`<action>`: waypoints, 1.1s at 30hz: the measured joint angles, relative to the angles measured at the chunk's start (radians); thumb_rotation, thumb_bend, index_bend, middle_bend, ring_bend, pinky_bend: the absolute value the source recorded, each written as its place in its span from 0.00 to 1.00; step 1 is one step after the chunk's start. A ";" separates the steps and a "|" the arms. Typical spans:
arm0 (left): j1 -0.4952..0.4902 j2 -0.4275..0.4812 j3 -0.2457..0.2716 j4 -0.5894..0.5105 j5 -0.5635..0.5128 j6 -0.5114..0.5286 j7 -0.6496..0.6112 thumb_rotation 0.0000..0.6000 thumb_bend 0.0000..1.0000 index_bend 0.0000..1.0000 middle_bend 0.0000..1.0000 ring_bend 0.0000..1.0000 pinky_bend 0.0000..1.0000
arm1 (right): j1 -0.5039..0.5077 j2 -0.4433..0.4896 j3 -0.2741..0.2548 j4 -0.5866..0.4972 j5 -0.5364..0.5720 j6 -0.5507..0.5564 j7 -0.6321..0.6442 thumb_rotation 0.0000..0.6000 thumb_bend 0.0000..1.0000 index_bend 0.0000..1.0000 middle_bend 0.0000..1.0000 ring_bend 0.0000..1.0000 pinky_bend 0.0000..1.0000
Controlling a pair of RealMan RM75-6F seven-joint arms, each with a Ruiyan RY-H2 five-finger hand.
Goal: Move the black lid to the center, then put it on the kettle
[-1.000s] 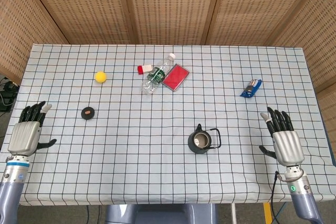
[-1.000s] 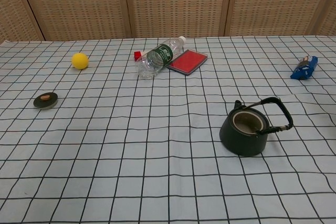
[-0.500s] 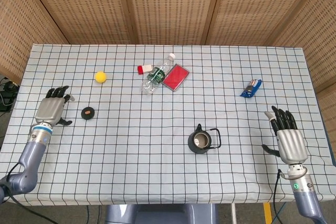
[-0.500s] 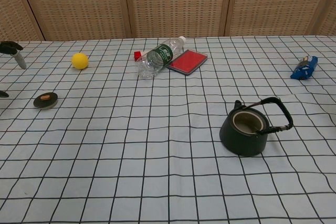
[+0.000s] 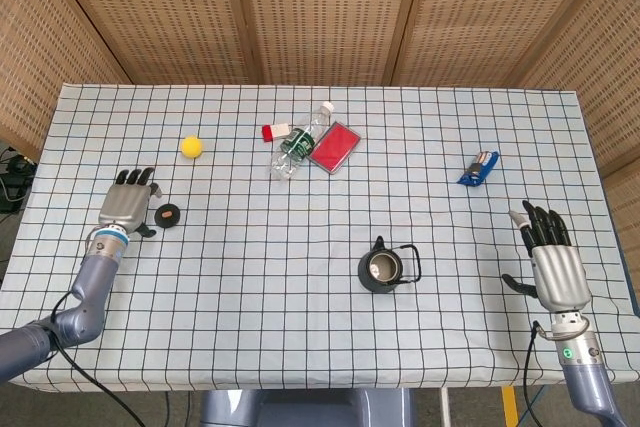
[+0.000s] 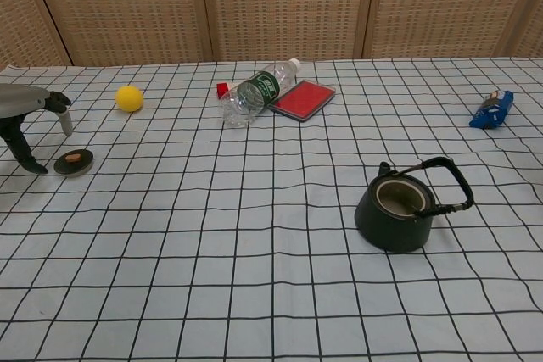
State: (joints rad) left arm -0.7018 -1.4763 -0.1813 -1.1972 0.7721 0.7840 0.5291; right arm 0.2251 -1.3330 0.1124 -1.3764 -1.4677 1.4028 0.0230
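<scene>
The black lid (image 5: 167, 214) (image 6: 74, 162), a small round disc with a reddish knob, lies flat on the checked cloth at the left. My left hand (image 5: 126, 204) (image 6: 30, 120) hovers just left of it, fingers apart, thumb pointing down beside the lid, holding nothing. The dark kettle (image 5: 383, 268) (image 6: 402, 208) stands open-topped right of the table's middle, its handle tilted to the right. My right hand (image 5: 551, 263) is near the right front edge, fingers spread and empty; the chest view does not show it.
A yellow ball (image 5: 191, 146) lies behind the lid. At the back middle are a lying plastic bottle (image 5: 297, 143), a red case (image 5: 335, 146) and a small red-and-white item (image 5: 276, 131). A blue packet (image 5: 479, 167) is at the right.
My left hand has moved right and forward across the table, from the left edge to just beside the lid. The right hand has drifted slightly to the right.
</scene>
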 measured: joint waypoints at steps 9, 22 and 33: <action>-0.038 -0.056 0.010 0.071 -0.036 -0.026 0.004 1.00 0.13 0.33 0.00 0.00 0.00 | 0.000 -0.001 -0.002 -0.001 -0.003 0.001 -0.005 1.00 0.17 0.13 0.00 0.00 0.00; -0.071 -0.103 0.033 0.110 -0.044 -0.035 0.015 1.00 0.27 0.39 0.00 0.00 0.00 | -0.001 0.002 0.003 0.000 0.002 0.003 0.005 1.00 0.17 0.13 0.00 0.00 0.00; -0.069 -0.073 0.034 0.056 -0.013 -0.001 -0.006 1.00 0.28 0.41 0.00 0.00 0.00 | -0.003 0.004 0.003 -0.003 -0.002 0.008 0.011 1.00 0.17 0.13 0.00 0.00 0.00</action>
State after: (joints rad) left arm -0.7708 -1.5490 -0.1476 -1.1412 0.7588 0.7825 0.5231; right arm 0.2225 -1.3286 0.1156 -1.3794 -1.4693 1.4111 0.0344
